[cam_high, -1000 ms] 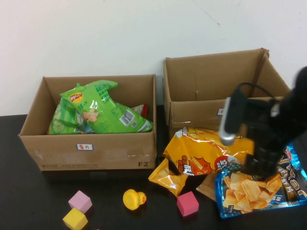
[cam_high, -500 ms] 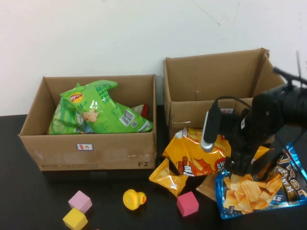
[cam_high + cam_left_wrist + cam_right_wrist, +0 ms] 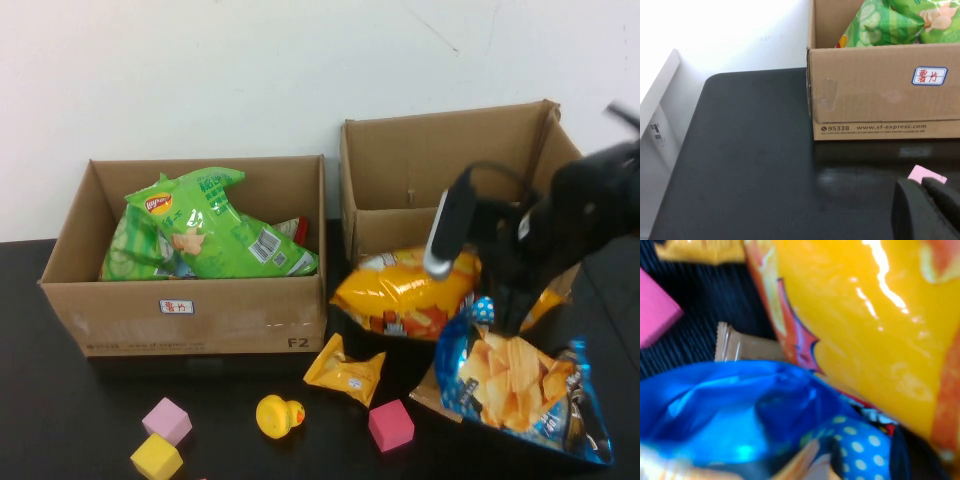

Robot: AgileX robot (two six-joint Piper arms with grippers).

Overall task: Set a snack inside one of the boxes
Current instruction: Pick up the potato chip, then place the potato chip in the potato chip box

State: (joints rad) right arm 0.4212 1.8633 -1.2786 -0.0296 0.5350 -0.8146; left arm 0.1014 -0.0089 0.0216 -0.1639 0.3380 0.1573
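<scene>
Blue foil marks the chip bag (image 3: 520, 390), hanging tilted above the black table (image 3: 80, 420) from the right gripper (image 3: 497, 318), which is clenched on its top edge. Just beside it rests an orange chip bag (image 3: 405, 298), leaning against the right cardboard box (image 3: 440, 180). The left cardboard box (image 3: 190, 310), printed "95338 www.sf-express.com", holds a green Lay's bag (image 3: 200, 235). The left gripper (image 3: 930, 207) hovers near that box; I cannot tell its state.

Right arm working, left arm parked.
The right gripper (image 3: 497, 322) points down, fingers clamped on the blue chip bag (image 3: 520, 385); the left gripper (image 3: 930, 207) sits low, fingers together.
</scene>
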